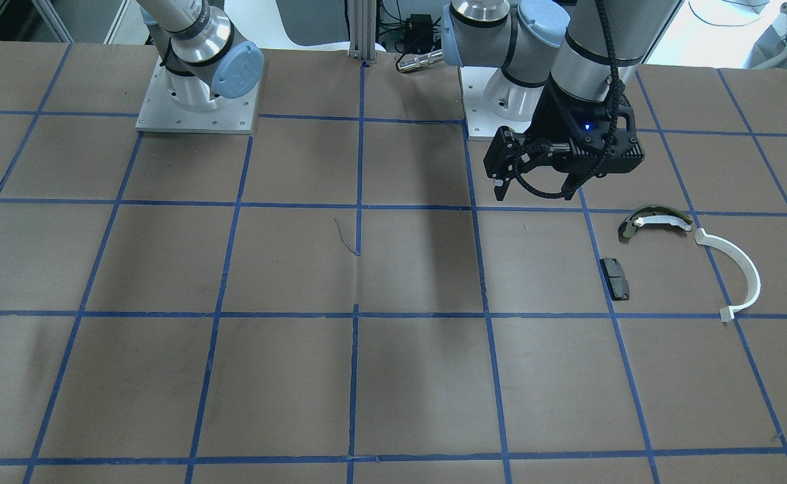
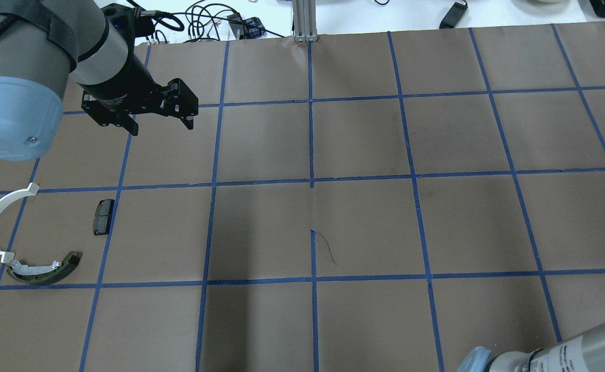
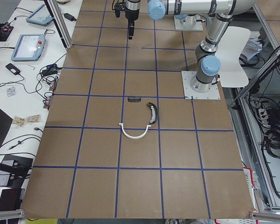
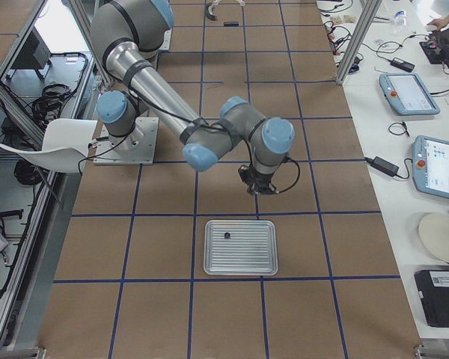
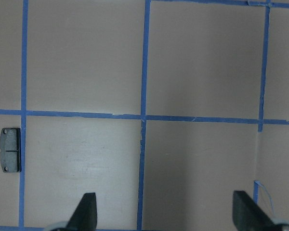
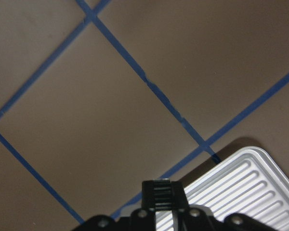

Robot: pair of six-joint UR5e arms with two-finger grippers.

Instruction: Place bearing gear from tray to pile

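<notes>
The bearing gear [image 4: 227,236] is a small dark part lying in the ribbed metal tray [image 4: 239,258]. The tray's corner also shows in the right wrist view [image 6: 250,187]. My right gripper [image 4: 252,191] hovers just beyond the tray's edge, its jaws shut on something [image 6: 163,192]. The pile lies at the table's other end: a white arc [image 1: 742,269], an olive shoe [image 1: 655,220] and a black pad [image 1: 615,277]. My left gripper [image 1: 534,178] hangs open and empty above the table, beside the pile. The pad also shows at the left edge of the left wrist view [image 5: 10,149].
The table is brown paper with a blue tape grid [image 2: 312,181]. Both arm bases [image 1: 195,107] stand on plates at the robot's edge. Tablets and cables [image 4: 411,93] lie on a side bench past the table's far edge.
</notes>
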